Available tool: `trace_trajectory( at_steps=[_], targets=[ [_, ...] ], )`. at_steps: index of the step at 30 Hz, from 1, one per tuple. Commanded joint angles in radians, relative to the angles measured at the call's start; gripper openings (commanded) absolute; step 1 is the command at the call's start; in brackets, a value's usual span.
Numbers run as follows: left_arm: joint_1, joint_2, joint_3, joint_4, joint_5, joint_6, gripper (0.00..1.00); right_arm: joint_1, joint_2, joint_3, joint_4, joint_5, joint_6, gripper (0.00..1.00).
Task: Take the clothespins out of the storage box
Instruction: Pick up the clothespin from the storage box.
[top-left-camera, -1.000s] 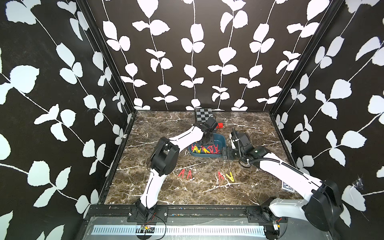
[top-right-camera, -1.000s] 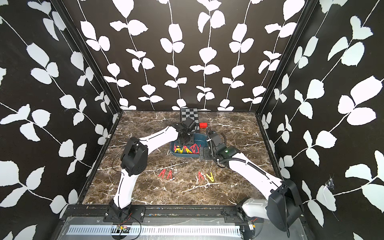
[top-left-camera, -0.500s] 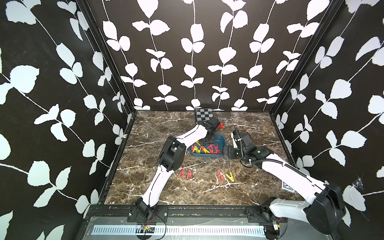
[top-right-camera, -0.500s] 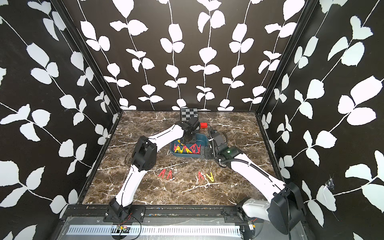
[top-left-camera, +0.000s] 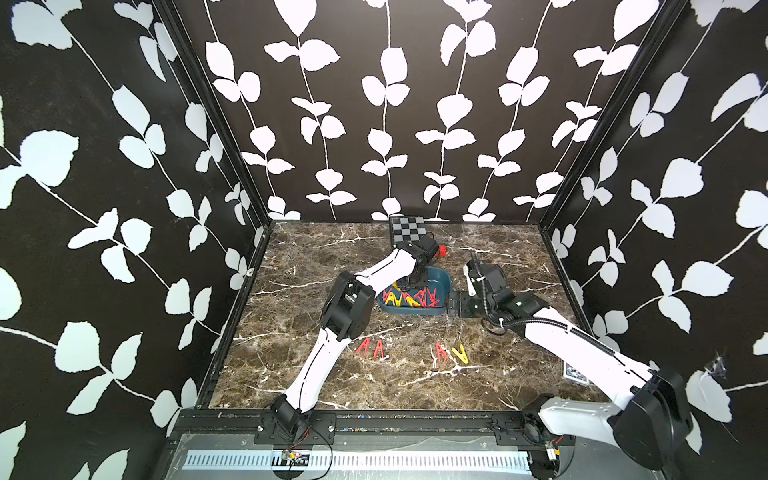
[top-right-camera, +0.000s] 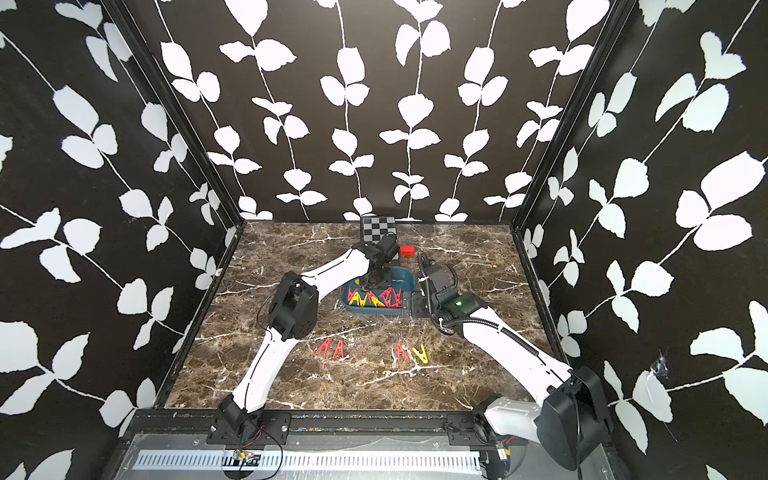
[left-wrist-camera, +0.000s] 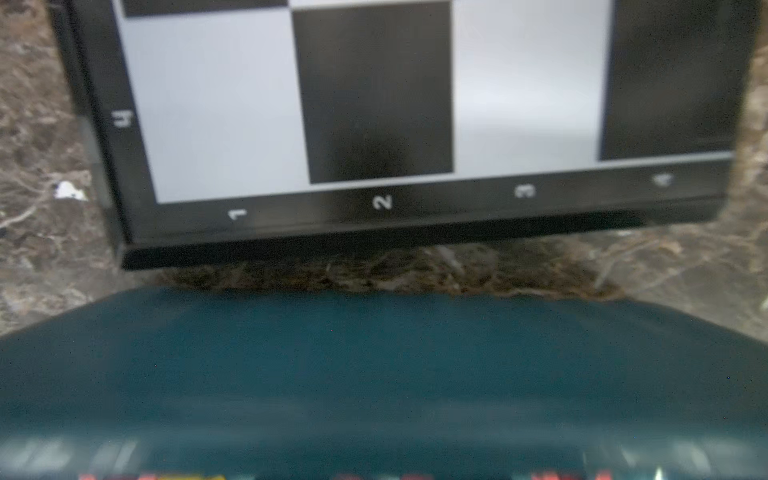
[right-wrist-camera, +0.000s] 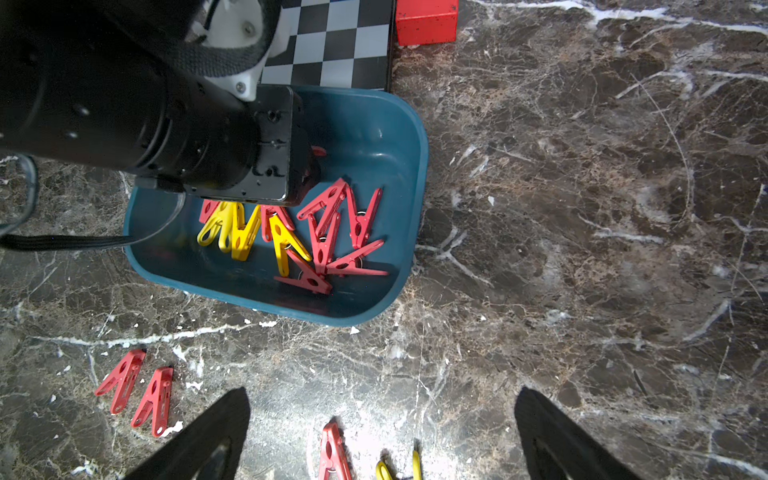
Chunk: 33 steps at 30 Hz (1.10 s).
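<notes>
Centre-frame, left gripper (right-wrist-camera: 305, 176) down in storage box (right-wrist-camera: 409, 187), can't tell its grip; right gripper (right-wrist-camera: 382, 392) spread; clothespins (right-wrist-camera: 332, 232) look light, slick: pinch the legs.

The left hand (right-wrist-camera: 309, 170) crowds the storage box (right-wrist-camera: 419, 174); the checkered board (right-wrist-camera: 332, 45) stands just behind. The bench (right-wrist-camera: 291, 357) before the box holds four clothespins.

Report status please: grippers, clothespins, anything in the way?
Left gripper down in storage box, jaws hidden. Right gripper open, empty, beside box. Most clothespins in box, four on table. Checkered board close behind box.
</notes>
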<state>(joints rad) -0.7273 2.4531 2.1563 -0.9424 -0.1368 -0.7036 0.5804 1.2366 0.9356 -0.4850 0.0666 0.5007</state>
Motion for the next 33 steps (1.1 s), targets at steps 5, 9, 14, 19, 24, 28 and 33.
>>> trace_trajectory(
  at_steps=[5,9,14,19,24,28,33],
  targets=[
    [0.009,-0.005,0.022,-0.066,-0.029,0.005,0.35,-0.005,-0.016,-0.020,0.005,-0.001,0.004,0.99],
    [0.009,-0.005,0.019,-0.076,-0.033,0.001,0.41,-0.005,-0.017,-0.025,0.012,-0.007,0.005,0.99],
    [0.017,0.001,0.018,-0.073,-0.031,-0.011,0.38,-0.004,-0.016,-0.028,0.014,-0.013,0.007,0.99],
    [0.019,-0.011,0.015,-0.076,-0.032,-0.013,0.31,-0.005,-0.019,-0.031,0.011,-0.014,0.007,0.99],
    [0.017,-0.043,-0.027,-0.076,-0.029,-0.018,0.28,-0.005,-0.017,-0.033,0.018,-0.015,0.007,0.99],
    [0.019,-0.063,-0.059,-0.080,-0.053,-0.009,0.29,-0.005,-0.006,-0.031,0.028,-0.024,0.006,0.99],
    [0.020,-0.054,-0.063,-0.080,-0.061,-0.007,0.30,-0.005,0.015,-0.018,0.025,-0.035,-0.003,0.99]
  ],
)
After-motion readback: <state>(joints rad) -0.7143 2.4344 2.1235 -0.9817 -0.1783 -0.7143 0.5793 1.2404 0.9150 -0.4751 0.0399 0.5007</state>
